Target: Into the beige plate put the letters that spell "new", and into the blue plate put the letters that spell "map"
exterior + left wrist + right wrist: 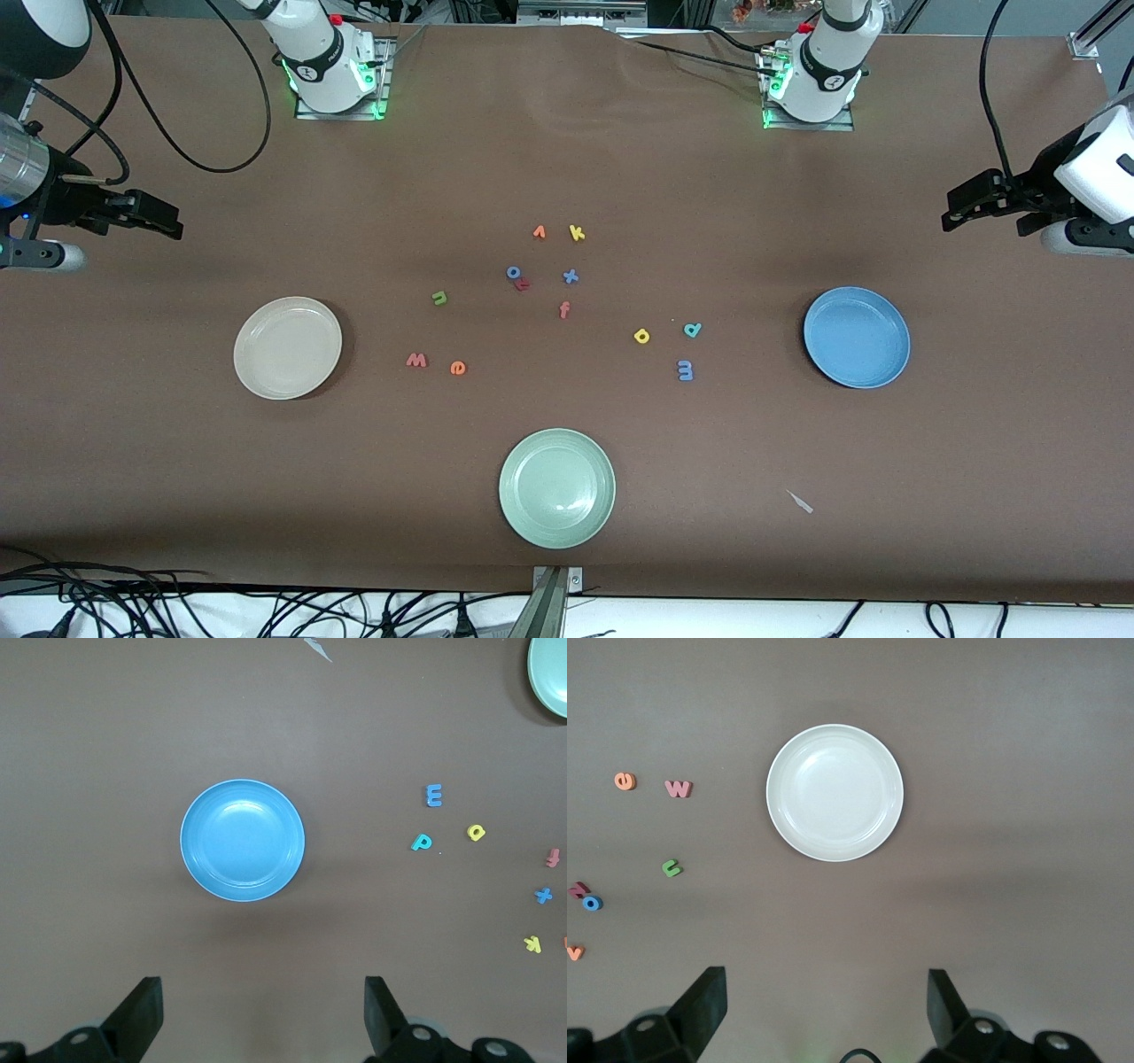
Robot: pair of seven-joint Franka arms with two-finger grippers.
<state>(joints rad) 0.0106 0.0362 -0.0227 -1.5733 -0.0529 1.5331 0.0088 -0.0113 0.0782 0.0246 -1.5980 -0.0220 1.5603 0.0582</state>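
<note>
Between the beige plate (288, 347) at nine o'clock and blue plate (856, 337) at three, I risk my wide-open, empty left tool (259, 1010) and right tool (824, 1003) grabbing decoys like the blue o (513, 272) instead of the m (685, 369).

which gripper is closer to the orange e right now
Right. The right gripper hangs open at the beige plate's end of the table, the end the orange e lies toward. The left gripper waits open at the blue plate's end, much farther off.

One high front camera, two wrist cameras looking down.
Front view faces the arm bases; left wrist shares the blue plate (242, 840), right wrist the beige plate (834, 792).
</note>
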